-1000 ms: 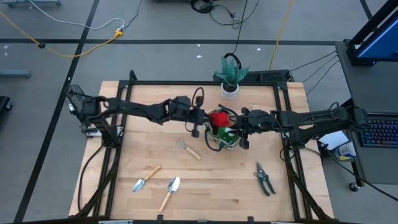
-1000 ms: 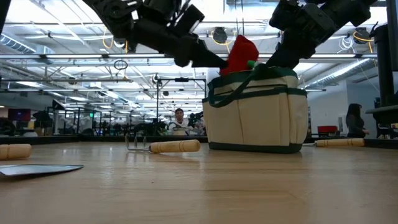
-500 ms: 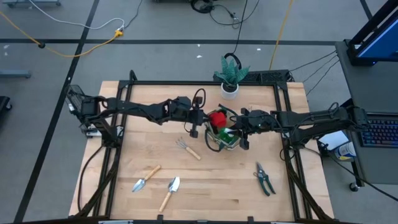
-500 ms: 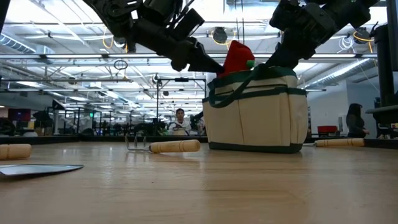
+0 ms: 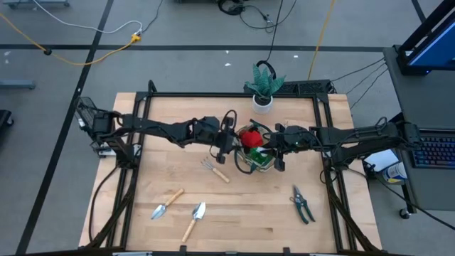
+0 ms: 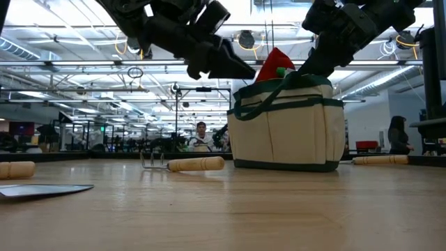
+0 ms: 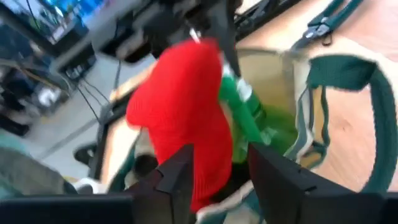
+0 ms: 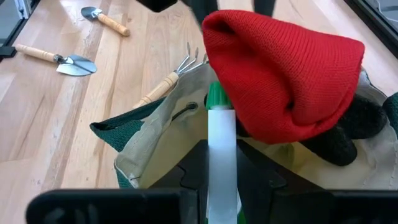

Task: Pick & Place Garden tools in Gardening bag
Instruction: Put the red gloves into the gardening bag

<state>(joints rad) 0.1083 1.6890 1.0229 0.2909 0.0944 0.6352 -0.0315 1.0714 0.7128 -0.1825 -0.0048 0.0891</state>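
Left gripper: fingers apart, with the red-and-black piece showing in the gap between them; no finger is seen pressing on it. In the high view this gripper sits just beside the left edge of the gardening bag, above the table.

Right gripper: positioned over the right side of the bag. The right wrist view shows a white-and-green strip, apparently part of a bottle in the bag, running between its dark fingers; whether they clamp it cannot be told.

Bag contents: the red-and-black piece stands up out of the bag's open mouth, with the green round piece beside it inside the bag. In the low view the red tip projects above the bag's dark-trimmed rim.

Tools on the table:
- Hand rake: just beside the bag, on its left, tines pointing away from it.
- Two trowels: near the front edge, well apart from the bag.
- Pruning shears: front right, apart from the bag.

Potted plant: at the far edge of the table
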